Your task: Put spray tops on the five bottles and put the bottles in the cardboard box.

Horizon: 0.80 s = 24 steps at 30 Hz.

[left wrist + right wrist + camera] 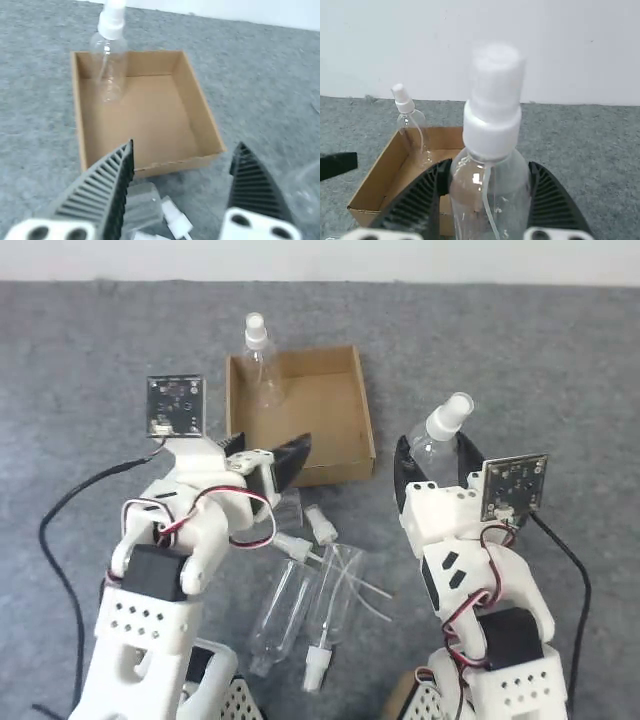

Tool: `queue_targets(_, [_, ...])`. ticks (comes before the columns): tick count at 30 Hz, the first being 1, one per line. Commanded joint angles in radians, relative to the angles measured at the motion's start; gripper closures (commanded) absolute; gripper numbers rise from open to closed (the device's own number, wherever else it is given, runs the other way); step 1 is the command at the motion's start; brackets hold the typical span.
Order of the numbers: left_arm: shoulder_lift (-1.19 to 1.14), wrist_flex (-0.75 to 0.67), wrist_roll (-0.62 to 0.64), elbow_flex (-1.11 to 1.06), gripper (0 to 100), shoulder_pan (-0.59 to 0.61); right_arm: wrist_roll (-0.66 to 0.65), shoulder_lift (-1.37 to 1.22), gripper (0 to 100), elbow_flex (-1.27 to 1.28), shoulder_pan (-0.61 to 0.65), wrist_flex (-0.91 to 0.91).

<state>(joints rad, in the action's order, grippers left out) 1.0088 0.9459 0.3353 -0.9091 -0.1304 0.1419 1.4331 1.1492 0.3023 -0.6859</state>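
**Nearest, between the arm bases:** loose bottles lie on their sides on the grey table, among loose tops with trailing dip tubes.

**Left arm:** folded forward. The left gripper is raised over the table, just short of the box. Its fingers are spread wide (nothing between them).

**Right arm:** raised beside the box. The right gripper is clamped on the body of the held bottle, which is upright with a spray top fitted.

**Farthest:** a capped bottle stands in the box's far corner, on the left arm's side.
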Motion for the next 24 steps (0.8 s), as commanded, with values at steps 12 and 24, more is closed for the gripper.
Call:
queue_targets(12, [0.483,-0.057,0.002,-0.163,92,0.037,0.003,-0.015,88.3,0.021,-0.007,0.002])
queue_targets(24, [0.818,-0.08,0.005,-0.306,99,0.18,0.003,-0.015,88.3,0.026,-0.005,-0.007])
